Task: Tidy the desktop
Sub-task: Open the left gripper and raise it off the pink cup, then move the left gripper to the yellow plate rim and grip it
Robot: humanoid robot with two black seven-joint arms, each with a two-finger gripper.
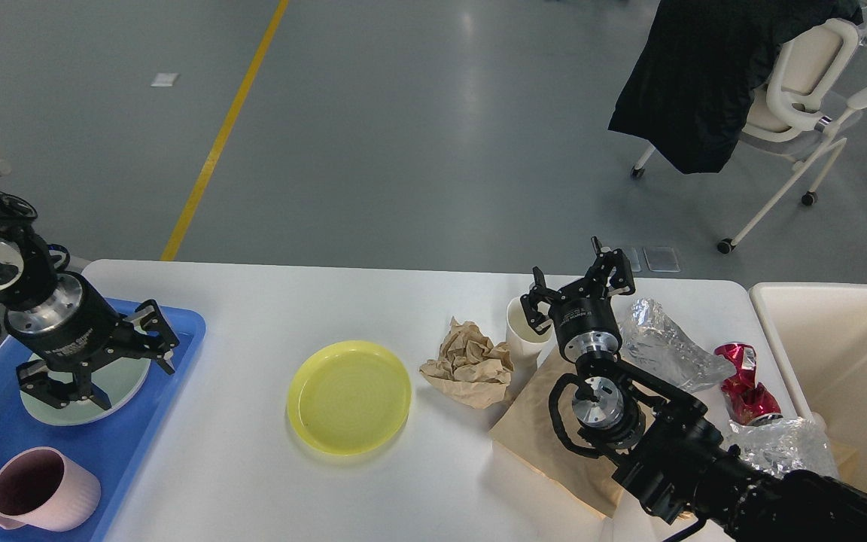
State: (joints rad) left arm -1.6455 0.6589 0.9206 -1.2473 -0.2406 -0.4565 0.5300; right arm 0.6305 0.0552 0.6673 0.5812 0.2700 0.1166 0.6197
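Spanning the view, the white worktop (253, 482) carries a blue tray (181, 331) at its left edge, a yellow plate (349, 397) mid-surface and crumpled paper (471, 361). Left gripper (98, 369) hovers, fingers wide, over the tray; right gripper (578, 290), fingers wide, beside a white cup (522, 331). Best approach: lift the plate by its rim.

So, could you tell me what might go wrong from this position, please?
Two risks. The right pincer hangs open right beside the white cup, so a sideways move could tip it over. The left pincer is open high above the green plate in the blue tray; dropping could knock it.
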